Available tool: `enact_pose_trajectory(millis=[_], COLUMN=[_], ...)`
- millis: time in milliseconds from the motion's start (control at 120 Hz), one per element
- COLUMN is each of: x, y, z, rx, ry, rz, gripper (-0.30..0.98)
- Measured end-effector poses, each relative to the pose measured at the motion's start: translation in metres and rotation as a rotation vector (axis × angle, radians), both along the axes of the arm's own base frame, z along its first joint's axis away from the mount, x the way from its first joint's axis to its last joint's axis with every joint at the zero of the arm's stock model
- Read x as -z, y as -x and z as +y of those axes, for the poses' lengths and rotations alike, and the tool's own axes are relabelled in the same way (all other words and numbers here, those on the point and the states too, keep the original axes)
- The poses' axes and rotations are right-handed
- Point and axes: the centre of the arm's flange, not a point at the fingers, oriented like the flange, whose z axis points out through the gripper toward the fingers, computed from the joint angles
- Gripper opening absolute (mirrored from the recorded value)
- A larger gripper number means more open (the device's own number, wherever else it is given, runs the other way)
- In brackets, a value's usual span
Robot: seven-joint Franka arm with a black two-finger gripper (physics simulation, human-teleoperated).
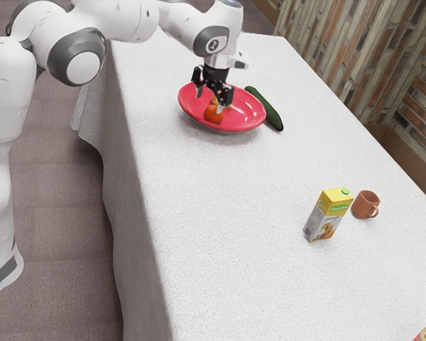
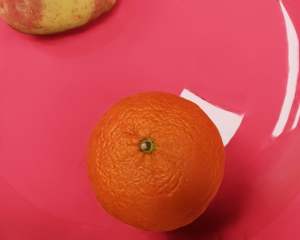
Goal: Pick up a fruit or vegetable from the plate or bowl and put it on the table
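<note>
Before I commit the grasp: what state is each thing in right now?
Bowl: upright, holding fruit
Gripper: open, above the bowl
Orange: in the bowl, ungripped, stem end up
Red-and-yellow fruit: in the bowl
Carton: standing, green cap on
Mug: upright
Cucumber: lying on its side

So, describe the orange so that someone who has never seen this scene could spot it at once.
On the white-covered table, find the wide pinkish-red bowl beneath the black hand. Inside it is the orange, round and dimpled, with a small green stem mark. Its neighbour, the yellow fruit with red blotches, is smooth-skinned and lies apart from it.
</note>
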Motion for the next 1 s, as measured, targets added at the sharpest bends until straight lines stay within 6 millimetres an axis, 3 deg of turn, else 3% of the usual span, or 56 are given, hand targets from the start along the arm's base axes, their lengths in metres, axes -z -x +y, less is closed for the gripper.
enact_pose_trajectory(millis=[275,483,692,1000], x=[0.002,0.014,0.037,0.051], y=[-0.015,-0.029,-0.031,-0.035], z=[0.023,0.017,0.018,0.02], rx=[-0.021,-0.013,-0.03,-0.049], ry=[-0.035,-0.02,0.013,0.035], rz=[-0.018,-0.036,-0.046,-0.069], gripper=[0.69,0.69,0.69,0.68])
